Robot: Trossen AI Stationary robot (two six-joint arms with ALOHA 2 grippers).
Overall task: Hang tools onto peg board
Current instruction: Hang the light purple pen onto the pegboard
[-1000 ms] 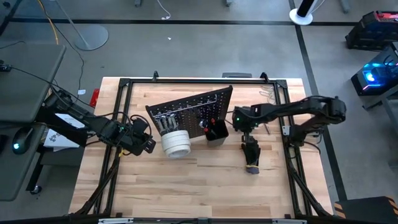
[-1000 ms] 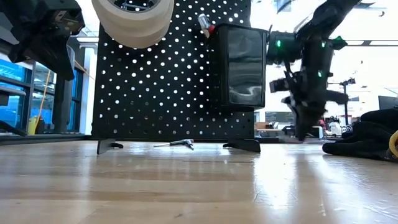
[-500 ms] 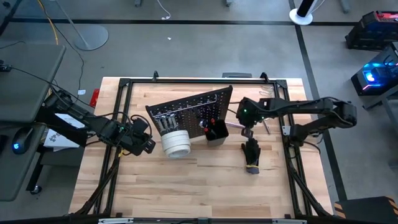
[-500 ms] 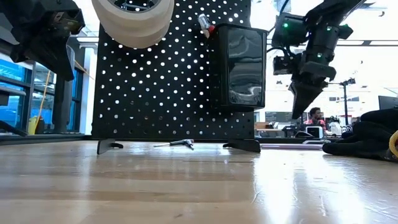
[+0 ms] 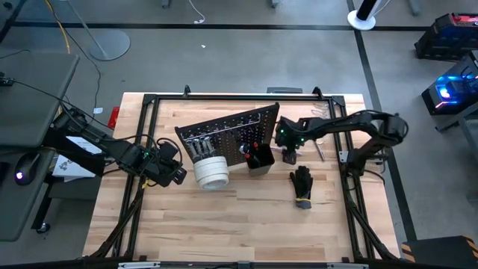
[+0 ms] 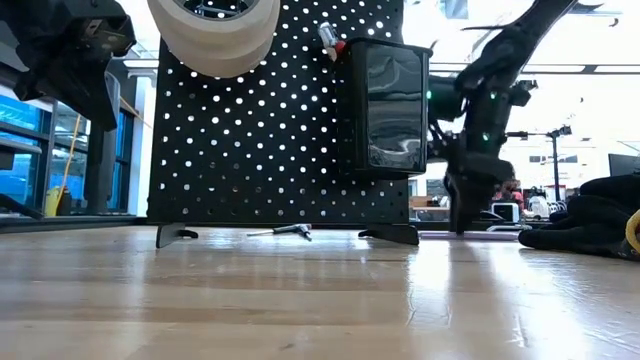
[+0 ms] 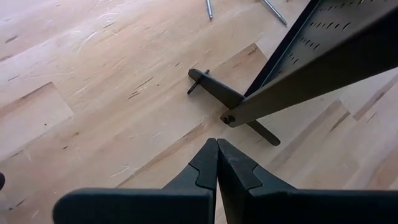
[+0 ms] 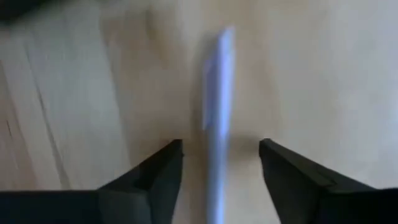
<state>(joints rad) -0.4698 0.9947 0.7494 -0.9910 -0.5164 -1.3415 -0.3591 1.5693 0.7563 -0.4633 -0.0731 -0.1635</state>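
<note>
Your peg board (image 5: 228,133) stands upright and slanted near the middle of the wooden table (image 5: 224,217), with white tape rolls (image 5: 211,171) hanging at its front left and a small black bin (image 5: 260,159) at its front right. A black glove (image 5: 301,183) lies flat on the table right of the bin, clear of the board. Your right gripper (image 5: 289,155) hangs low just off the board's right end, its fingers (image 8: 155,171) spread to either side of what looks like a slim silver rod (image 8: 216,93), blurred, lying on the wood and not gripped. Your left gripper (image 7: 217,163) waits off the board's left end, fingers pressed together on nothing, near the board's foot (image 7: 230,102).
</note>
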